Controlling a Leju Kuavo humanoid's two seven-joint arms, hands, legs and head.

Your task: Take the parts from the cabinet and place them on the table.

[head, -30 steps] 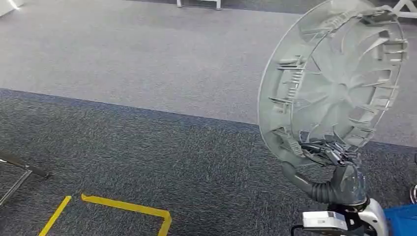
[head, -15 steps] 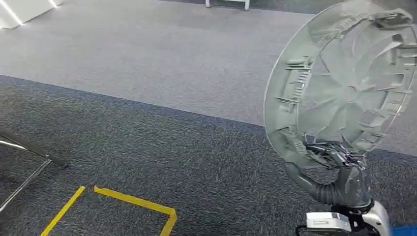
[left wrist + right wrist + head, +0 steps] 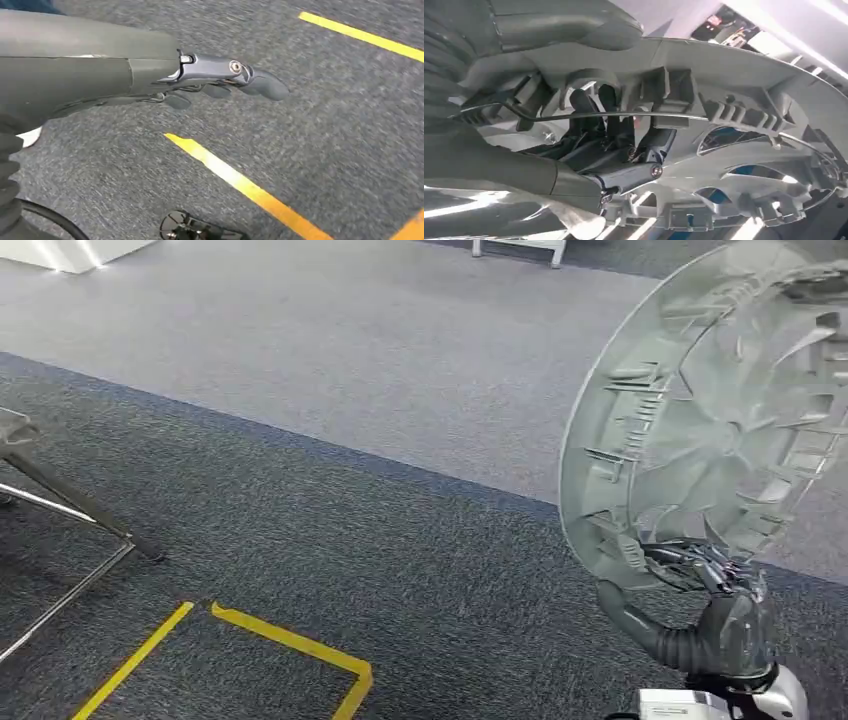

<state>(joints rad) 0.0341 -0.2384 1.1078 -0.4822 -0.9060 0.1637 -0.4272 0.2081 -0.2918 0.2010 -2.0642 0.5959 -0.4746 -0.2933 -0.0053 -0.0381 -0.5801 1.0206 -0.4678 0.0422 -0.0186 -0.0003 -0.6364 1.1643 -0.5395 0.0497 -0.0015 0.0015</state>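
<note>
Because the right hand [image 3: 722,585] pinches the big grey wheel cover [image 3: 710,410] only at its lower rim, the disc stands tall above the fingers and could lever loose or twist as the robot walks over the carpet [image 3: 380,500]; a metal-legged table is partly visible at the left edge of the head view. From the left wrist, the left hand [image 3: 220,82] hangs over yellow floor tape [image 3: 250,187], fingers loosely apart, holding nothing. From the right wrist, dark fingers [image 3: 616,125] are clamped through the cover's ribs.

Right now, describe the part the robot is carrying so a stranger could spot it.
On the right of the head view, above the dark carpet, the right robot hand grips a grey wheel cover by its lower rim. It is a big round ribbed disc, held upright.
</note>
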